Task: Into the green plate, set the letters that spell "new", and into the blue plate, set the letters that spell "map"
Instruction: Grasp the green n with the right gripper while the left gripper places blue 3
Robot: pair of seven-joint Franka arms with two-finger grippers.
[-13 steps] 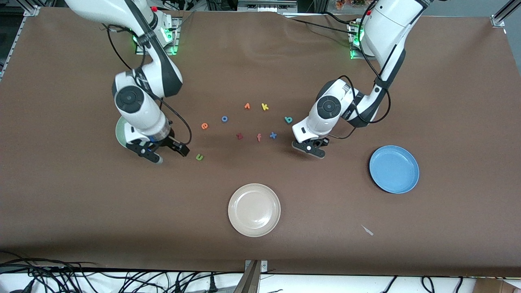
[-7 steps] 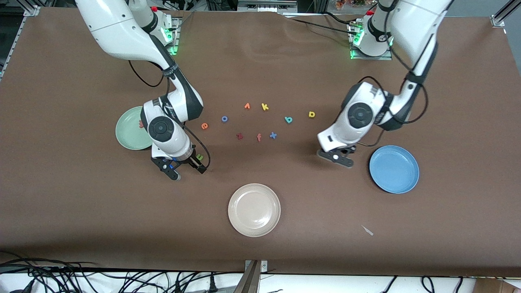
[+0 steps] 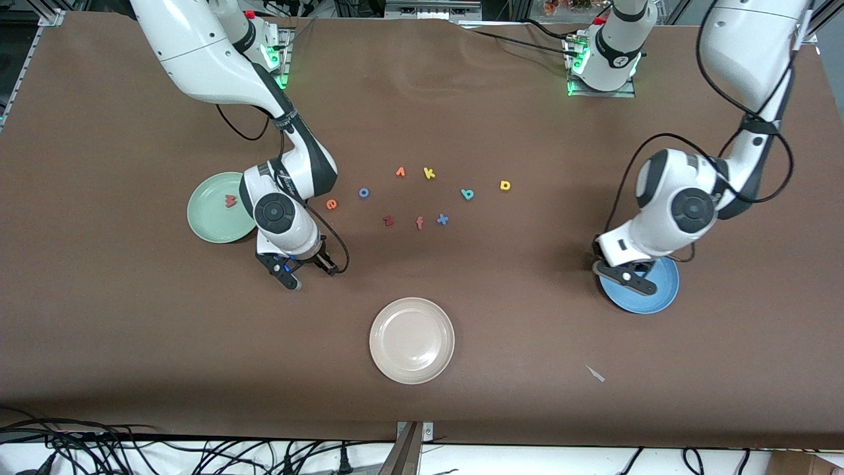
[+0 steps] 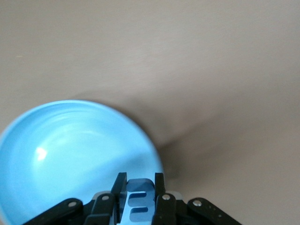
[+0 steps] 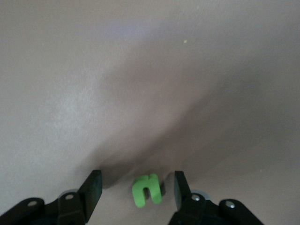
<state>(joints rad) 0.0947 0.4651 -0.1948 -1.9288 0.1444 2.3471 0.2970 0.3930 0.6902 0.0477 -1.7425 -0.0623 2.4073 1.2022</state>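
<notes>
Blue foam m (image 4: 139,202) is sitting pinched in your left claw (image 4: 140,194) over the blue plate (image 4: 56,154); green n (image 5: 147,190) is lying between the parted fingers of your right claw (image 5: 137,190).

Your left claw is gripping the m above the rim of the blue plate at the left arm's end of the surface (image 3: 527,330); your right claw is standing open, down at the surface with the n loose between its fingers, not yet pinched, just beside the green plate (image 3: 211,227); the salmon w (image 3: 230,200) is resting in the green plate; the orange e (image 3: 331,204), the teal a (image 3: 467,194) and the yellow p (image 3: 505,185) are lying on the surface among the other letters; the beige plate (image 3: 412,340) is sitting nearest the front camera.
</notes>
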